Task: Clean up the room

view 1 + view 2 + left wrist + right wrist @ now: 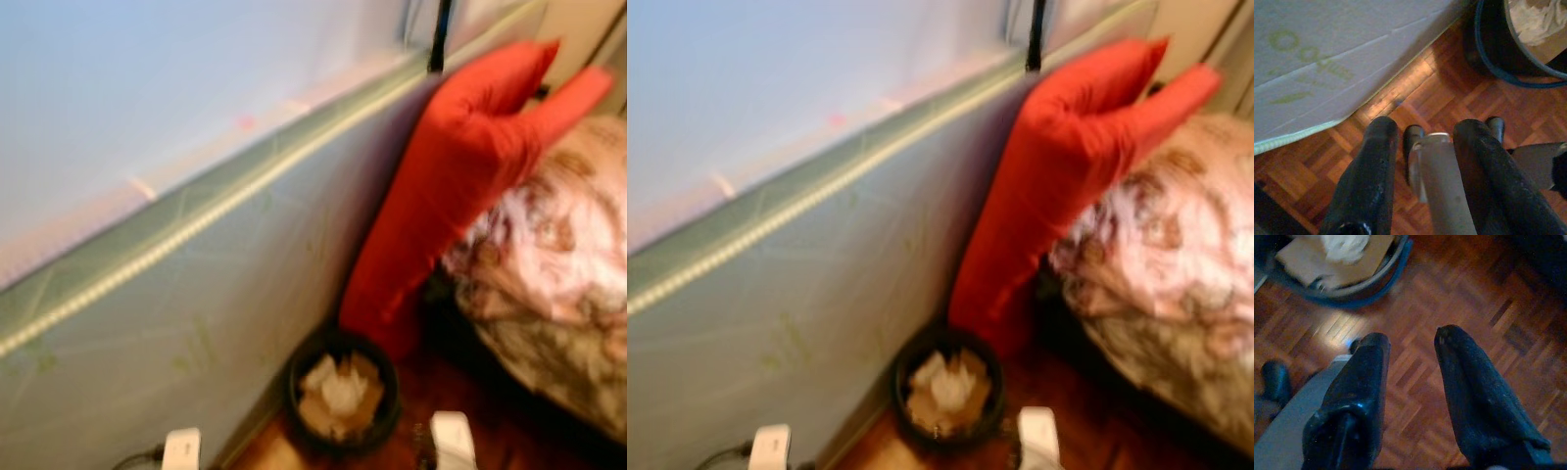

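A black waste bin [343, 392] stands on the parquet floor at the foot of a mattress side, holding crumpled paper and cardboard [340, 390]. The bin's blue-tinged rim [1508, 73] also appears in the left wrist view. Above the floor beside the bin, my left gripper [1422, 142] is open, with a silver part of my own body showing through the gap. On the other side of the bin [1337, 284], my right gripper [1410, 345] is open over bare parquet with nothing between its fingers. The head views are blurred.
A tall mattress [176, 294] with a pale sheet takes up the left. A red pillow [451, 166] leans against its end, above the bin. A floral blanket [558, 284] is heaped on the right. A dark pole [439, 34] stands at the back.
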You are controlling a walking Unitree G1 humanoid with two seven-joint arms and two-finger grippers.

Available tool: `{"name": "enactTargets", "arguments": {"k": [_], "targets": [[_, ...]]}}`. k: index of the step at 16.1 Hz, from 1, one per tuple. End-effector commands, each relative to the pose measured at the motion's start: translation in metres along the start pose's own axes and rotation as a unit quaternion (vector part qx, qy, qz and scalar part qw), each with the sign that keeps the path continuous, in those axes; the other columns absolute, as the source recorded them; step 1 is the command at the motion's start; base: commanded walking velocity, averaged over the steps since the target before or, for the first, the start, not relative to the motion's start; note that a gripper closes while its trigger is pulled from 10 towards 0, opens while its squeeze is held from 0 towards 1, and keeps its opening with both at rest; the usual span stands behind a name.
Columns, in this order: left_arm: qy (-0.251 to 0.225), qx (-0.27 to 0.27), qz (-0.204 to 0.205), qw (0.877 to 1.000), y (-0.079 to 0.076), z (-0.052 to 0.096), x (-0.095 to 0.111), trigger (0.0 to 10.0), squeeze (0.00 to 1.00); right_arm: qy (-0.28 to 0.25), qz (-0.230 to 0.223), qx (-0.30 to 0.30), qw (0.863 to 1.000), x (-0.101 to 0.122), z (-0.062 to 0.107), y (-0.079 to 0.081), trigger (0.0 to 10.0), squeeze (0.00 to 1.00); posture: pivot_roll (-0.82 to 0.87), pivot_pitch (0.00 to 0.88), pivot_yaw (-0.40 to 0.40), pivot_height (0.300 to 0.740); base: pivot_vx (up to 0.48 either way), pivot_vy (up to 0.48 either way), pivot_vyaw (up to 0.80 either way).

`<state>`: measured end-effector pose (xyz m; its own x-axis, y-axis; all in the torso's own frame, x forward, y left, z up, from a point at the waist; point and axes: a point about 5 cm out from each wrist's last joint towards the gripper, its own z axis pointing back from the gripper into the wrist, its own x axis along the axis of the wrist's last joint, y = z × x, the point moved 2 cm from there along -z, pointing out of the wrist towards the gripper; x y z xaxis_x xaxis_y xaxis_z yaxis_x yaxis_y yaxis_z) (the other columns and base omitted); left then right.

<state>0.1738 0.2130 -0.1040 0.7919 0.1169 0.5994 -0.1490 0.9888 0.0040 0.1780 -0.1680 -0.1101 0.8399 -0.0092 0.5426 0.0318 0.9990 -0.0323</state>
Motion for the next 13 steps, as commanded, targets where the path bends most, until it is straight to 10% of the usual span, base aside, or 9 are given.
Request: {"name": "enactTargets", "arguments": {"k": [1,13], "targets": [[-0.022,-0.002,-0.039,0.999,-0.0023,-0.0094,0.0441,10.0,0.0,-0.053,-0.153,-0.004,0.987,0.0474,-0.0044,-0.0244,10.0,0.0,-0.01,0.0,0.032,0.74,0.0,0.0,0.0],[-0.016,-0.001,-0.044,0.999,-0.0023,-0.0091,0.0403,10.0,0.0,-0.05,-0.144,-0.006,0.988,0.0476,-0.0045,-0.0257,10.0,0.0,-0.02,0.0,0.03,0.74,0.0,-0.046,-0.32]]}}
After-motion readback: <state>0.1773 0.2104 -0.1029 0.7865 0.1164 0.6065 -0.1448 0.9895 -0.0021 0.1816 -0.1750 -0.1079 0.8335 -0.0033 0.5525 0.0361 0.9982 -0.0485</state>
